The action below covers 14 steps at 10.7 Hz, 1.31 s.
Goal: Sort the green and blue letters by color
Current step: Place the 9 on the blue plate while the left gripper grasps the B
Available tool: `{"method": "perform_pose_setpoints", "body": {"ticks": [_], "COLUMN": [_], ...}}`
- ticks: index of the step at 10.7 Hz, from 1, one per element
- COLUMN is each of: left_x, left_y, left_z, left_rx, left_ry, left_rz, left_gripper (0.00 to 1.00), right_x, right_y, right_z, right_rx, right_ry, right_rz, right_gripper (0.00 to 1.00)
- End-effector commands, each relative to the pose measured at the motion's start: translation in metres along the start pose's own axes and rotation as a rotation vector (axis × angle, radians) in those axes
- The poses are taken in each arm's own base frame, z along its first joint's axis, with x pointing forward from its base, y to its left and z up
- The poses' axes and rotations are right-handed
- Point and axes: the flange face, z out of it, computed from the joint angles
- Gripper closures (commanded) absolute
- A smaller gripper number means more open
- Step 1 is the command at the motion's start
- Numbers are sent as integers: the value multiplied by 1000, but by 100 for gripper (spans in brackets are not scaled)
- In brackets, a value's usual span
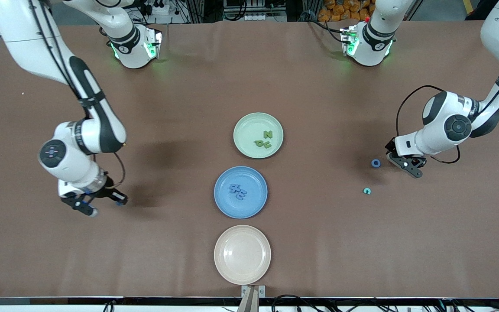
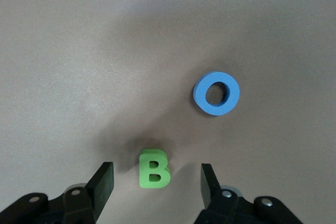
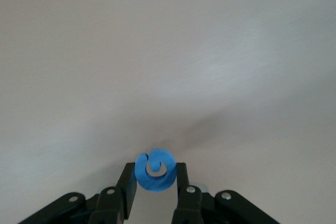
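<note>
While the left gripper [image 2: 155, 182] stands low over the table with its fingers wide on both sides of a small lime-green B [image 2: 154, 169], not touching it, a medium blue O [image 2: 217, 93] lies flat near the B. Right gripper [image 3: 155, 174] pinches a chunky blue G [image 3: 154, 170]. More green letters [image 1: 264, 140] lie in the green plate [image 1: 243, 130], blue ones [image 1: 237, 190] in the blue plate [image 1: 223, 197].

Letters on the blue plate [image 1: 223, 203] and green plate [image 1: 245, 147] too small to read.
</note>
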Motion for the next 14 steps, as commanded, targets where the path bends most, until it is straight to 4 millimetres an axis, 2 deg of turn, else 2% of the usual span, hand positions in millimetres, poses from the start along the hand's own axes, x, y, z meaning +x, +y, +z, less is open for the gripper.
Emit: {"method": "perform_pose_setpoints", "body": {"ticks": [1, 3, 4, 7, 8, 10, 12, 13, 14], "left_x": [-1, -1, 0, -2, -2, -3, -2, -2, -2], "left_y": [-1, 0, 0, -2, -2, -3, -3, -3, -3], "left_z": [3, 4, 7, 10, 10, 11, 10, 10, 10], "left_rx": [9, 6, 1, 9, 8, 9, 11, 10, 12], "left_ry": [13, 13, 13, 19, 20, 19, 21, 21, 21], "left_rz": [18, 18, 21, 26, 27, 26, 26, 25, 26], "left_gripper": [29, 31, 31, 33, 36, 40, 50, 58, 73], "right_x": [-26, -58, -74, -109, -125, -152, -171, -183, -188], "right_y": [-98, -159, -182, -232, -249, -271, -283, -290, -292], "right_z": [12, 14, 14, 2, 4, 11, 9, 10, 10], "right_rx": [65, 104, 120, 193, 231, 274, 287, 293, 295], "right_ry": [2, 14, 12, 31, 45, 60, 37, 16, 5], "right_rz": [39, -39, -68, -124, -147, -184, -136, -91, -41], "right_gripper": [100, 100, 100, 100, 100, 100, 90, 84, 53]}}
